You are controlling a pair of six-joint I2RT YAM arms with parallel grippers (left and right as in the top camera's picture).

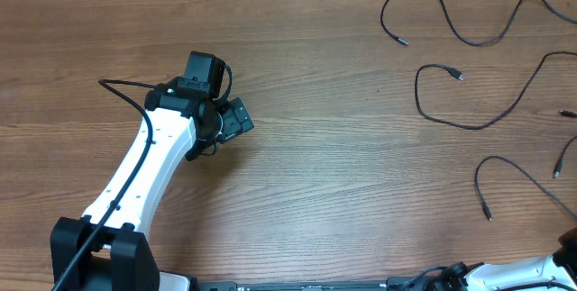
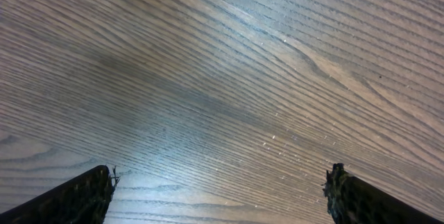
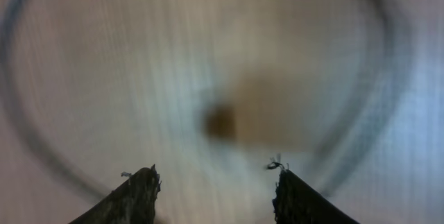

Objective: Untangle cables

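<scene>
Cables [image 1: 475, 128], at least three, thin black cords with small plug ends: lying loose and apart in open curves on the right side of the wooden table [image 1: 343, 192]. Left gripper [image 2: 220, 182]: claw spread wide above bare wood, well apart from the cables. Right gripper [image 3: 211, 179]: claw parted, pinching nothing; view blurred, with a dark curved line around the frame.

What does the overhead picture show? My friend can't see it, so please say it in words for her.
Several thin black cables lie loose and spread out on the right side of a wooden table. The left gripper, on a white arm, hangs over bare wood left of the middle, far from them.
</scene>
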